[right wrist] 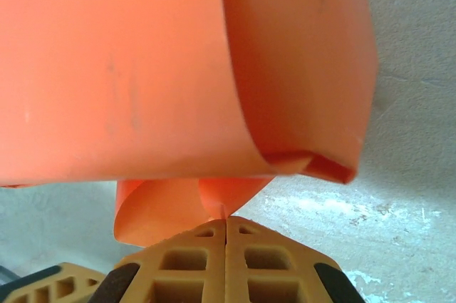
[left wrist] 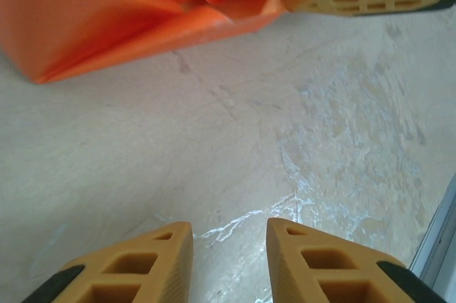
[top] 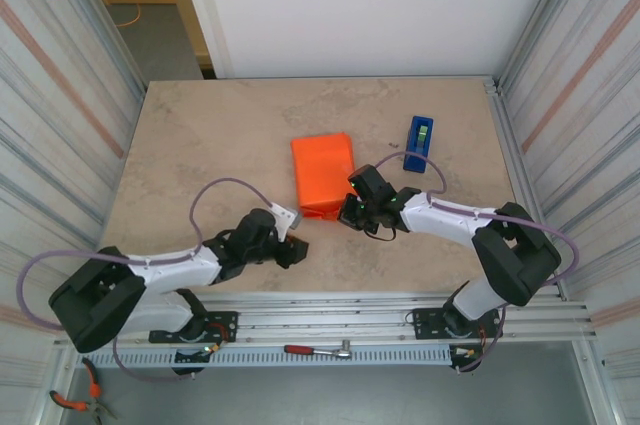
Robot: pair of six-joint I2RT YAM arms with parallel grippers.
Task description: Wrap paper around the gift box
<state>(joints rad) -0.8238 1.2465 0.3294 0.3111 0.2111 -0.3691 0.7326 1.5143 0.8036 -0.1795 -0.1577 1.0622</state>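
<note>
The orange paper (top: 323, 173) lies folded into a flat package at the table's middle; the gift box is hidden inside it. At the package's near end my right gripper (top: 350, 210) is shut on a pointed flap of the paper (right wrist: 228, 199), the pinch seen close up in the right wrist view (right wrist: 226, 219). My left gripper (top: 293, 242) sits low over bare table just left of that near end. Its jaws (left wrist: 229, 228) stand a little apart with nothing between them. The package's near corner (left wrist: 107, 32) lies ahead of it.
An upright blue tape dispenser (top: 420, 143) stands to the right of the package. Striped walls (top: 560, 95) close in the table on both sides. The marbled tabletop (top: 200, 135) is bare to the left and far side.
</note>
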